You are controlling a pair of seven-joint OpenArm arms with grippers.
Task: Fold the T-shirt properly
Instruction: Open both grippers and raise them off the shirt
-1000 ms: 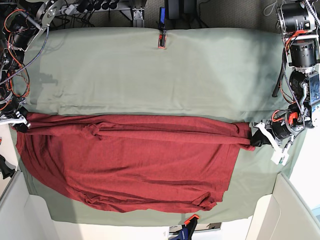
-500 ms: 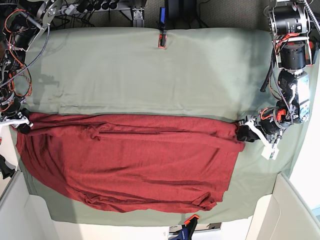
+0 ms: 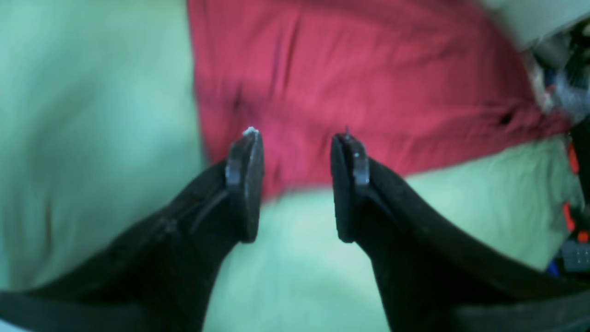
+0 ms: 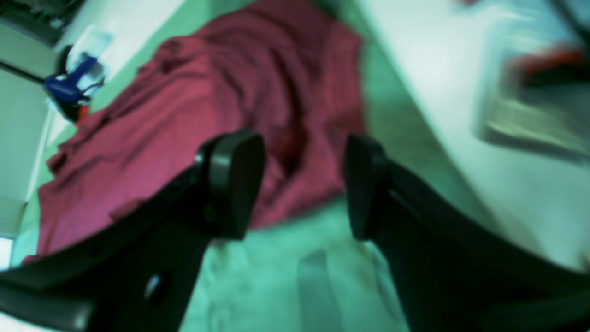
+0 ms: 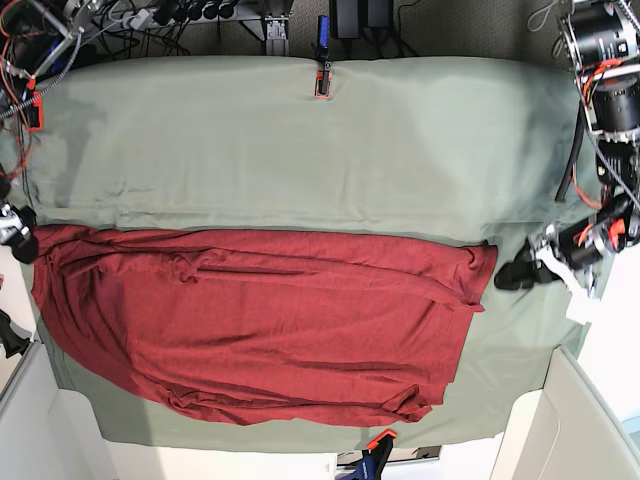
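Observation:
The dark red T-shirt [image 5: 260,325] lies spread and creased across the front half of the sage green table cover [image 5: 300,140], with a folded band along its upper edge. My left gripper [image 5: 512,275] hovers just right of the shirt's upper right corner, apart from it. In the left wrist view this gripper [image 3: 298,136] is open, nothing between its fingers, and the T-shirt [image 3: 350,78] lies beyond the tips. My right gripper [image 5: 15,222] sits at the shirt's upper left corner, by the table edge. In its own view the right gripper [image 4: 302,143] is open and empty above the T-shirt [image 4: 193,110].
A blue and orange clamp [image 5: 323,75] grips the cover at the back edge, and another clamp [image 5: 375,450] at the front edge. White bin walls [image 5: 575,420] stand at the front corners. Cables and arm bases crowd the back corners.
Both grippers have opened and let go of the shirt's upper corners, then pulled outward. The released right corner has settled flat on the cover.

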